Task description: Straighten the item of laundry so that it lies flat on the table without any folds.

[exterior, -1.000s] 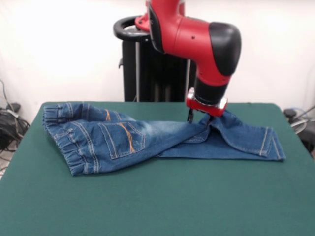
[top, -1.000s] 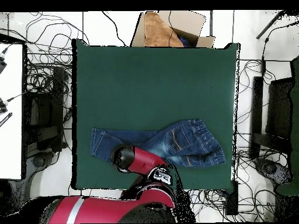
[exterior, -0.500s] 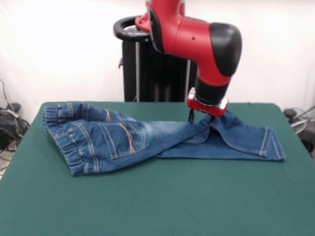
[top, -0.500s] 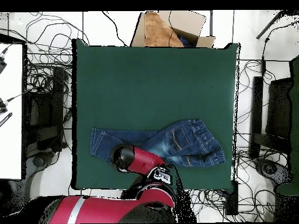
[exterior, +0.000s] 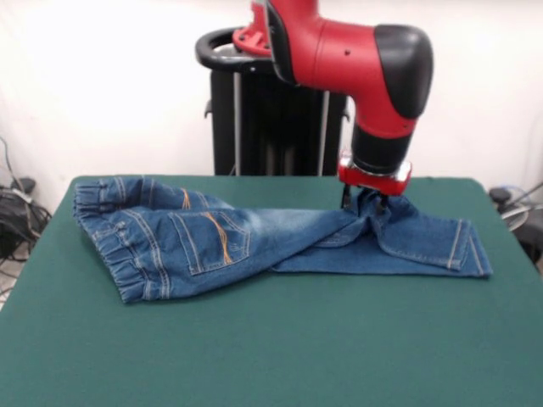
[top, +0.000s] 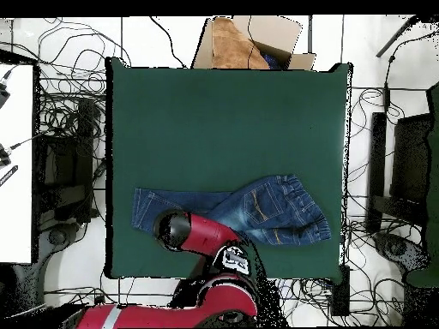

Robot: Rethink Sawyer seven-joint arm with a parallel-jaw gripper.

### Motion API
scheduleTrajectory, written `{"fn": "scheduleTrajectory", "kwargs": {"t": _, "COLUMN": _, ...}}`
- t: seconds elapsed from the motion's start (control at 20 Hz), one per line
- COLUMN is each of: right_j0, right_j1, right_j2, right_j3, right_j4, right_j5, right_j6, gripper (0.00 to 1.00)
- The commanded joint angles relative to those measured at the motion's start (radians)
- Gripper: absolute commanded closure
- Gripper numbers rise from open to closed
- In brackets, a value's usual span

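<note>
A: Where do the jeans (exterior: 254,237) lie?

B: On the green counter (exterior: 271,348), toward the robot's side of it. In the front view the gathered waistband is at the left, with the back pockets and their orange stitching facing up. The legs run off to the right.

A: Are they flat?

B: No. One leg lies over the other, and the denim is bunched into a raised ridge where the two legs meet.

A: And the arm?

B: The red and black arm comes down from above, with the claw (exterior: 366,200) right at that ridge. Its dark tips are in among the cloth, and the denim rises up to them as if pinched, but I cannot tell for sure whether the claw is closed on it or only touching.

A: What does the overhead view add?

B: The arm covers the middle of the legs there, so the claw itself is hidden. A cardboard box (top: 249,41) sits on the floor beyond the counter's far edge.
</note>
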Motion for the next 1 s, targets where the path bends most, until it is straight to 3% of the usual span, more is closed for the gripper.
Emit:
{"fn": "scheduleTrajectory", "kwargs": {"t": 0.05, "right_j0": -0.014, "right_j1": -0.009, "right_j2": 0.103, "right_j3": -0.014, "right_j4": 0.041, "right_j5": 0.056, "right_j6": 0.179, "gripper": 0.0}}
{"fn": "scheduleTrajectory", "kwargs": {"t": 0.35, "right_j0": 0.015, "right_j1": 0.036, "right_j2": 0.062, "right_j3": -0.046, "right_j4": 0.03, "right_j5": 0.082, "right_j6": 0.176, "gripper": 0.0}}
{"fn": "scheduleTrajectory", "kwargs": {"t": 0.7, "right_j0": 0.109, "right_j1": 0.136, "right_j2": -0.057, "right_j3": -0.122, "right_j4": 0.004, "right_j5": 0.184, "right_j6": 0.184, "gripper": 0.0}}
{"fn": "scheduleTrajectory", "kwargs": {"t": 1.0, "right_j0": 0.129, "right_j1": 0.186, "right_j2": -0.084, "right_j3": -0.153, "right_j4": 0.005, "right_j5": 0.213, "right_j6": 0.181, "gripper": 0.0}}
